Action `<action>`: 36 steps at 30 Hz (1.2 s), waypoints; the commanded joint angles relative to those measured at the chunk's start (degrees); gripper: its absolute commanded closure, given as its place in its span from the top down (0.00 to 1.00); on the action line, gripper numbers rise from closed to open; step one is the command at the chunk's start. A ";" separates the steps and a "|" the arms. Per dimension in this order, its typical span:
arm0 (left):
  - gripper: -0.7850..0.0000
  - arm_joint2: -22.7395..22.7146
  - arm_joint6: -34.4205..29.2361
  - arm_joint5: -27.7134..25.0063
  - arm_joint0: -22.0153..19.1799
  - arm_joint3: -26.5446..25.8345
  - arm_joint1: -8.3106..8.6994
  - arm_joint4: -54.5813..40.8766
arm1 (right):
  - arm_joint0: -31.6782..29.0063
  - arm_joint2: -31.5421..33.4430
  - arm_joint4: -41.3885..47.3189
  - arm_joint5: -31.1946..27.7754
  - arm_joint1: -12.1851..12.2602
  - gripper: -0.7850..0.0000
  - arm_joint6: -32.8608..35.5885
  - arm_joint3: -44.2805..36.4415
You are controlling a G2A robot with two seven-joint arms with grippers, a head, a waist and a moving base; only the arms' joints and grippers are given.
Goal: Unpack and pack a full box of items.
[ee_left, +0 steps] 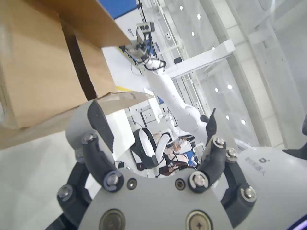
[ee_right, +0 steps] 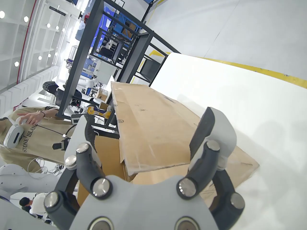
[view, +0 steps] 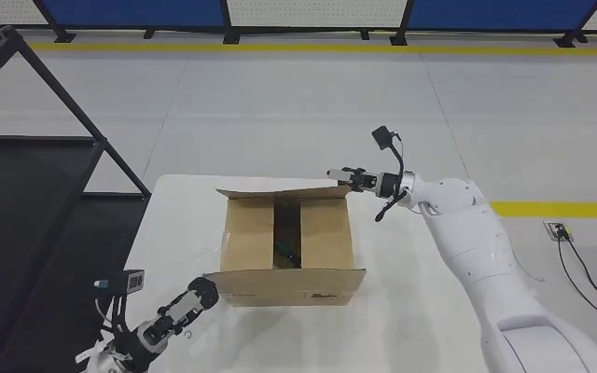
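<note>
The right gripper (ee_right: 146,120) has its two fingers spread wide apart, and it holds nothing. It sits at one corner of the far flap (view: 280,193) of the box (view: 326,233), and the flap's edge lies in the space between the fingers. The left gripper (ee_left: 153,111) is spread wide too, with nothing in it. It sits just beside a corner of the near flap (view: 284,282).

The box stands in the middle of the white table (view: 420,308). Two inner flaps (view: 250,238) lie almost flat over the top, with a dark gap between them. Something small and green (view: 287,252) shows in the gap. I cannot tell what it is.

I think the job right now is to close the flaps. Some things could go wrong:

- The flap is thin, so the fingers could close on air and miss it.
- A pull on just a corner could bend or rip the cardboard.
- A hard pull to one side could make the whole box slide or tip.
- If both arms pull different ways, the box could twist.
- The gap is narrow, so a gripper reaching in could catch on the inner flaps.
</note>
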 commanded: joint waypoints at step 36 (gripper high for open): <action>1.00 23.80 37.24 19.84 -18.75 9.19 -3.21 29.30 | -10.49 0.02 13.70 26.92 2.89 1.00 11.75 -17.25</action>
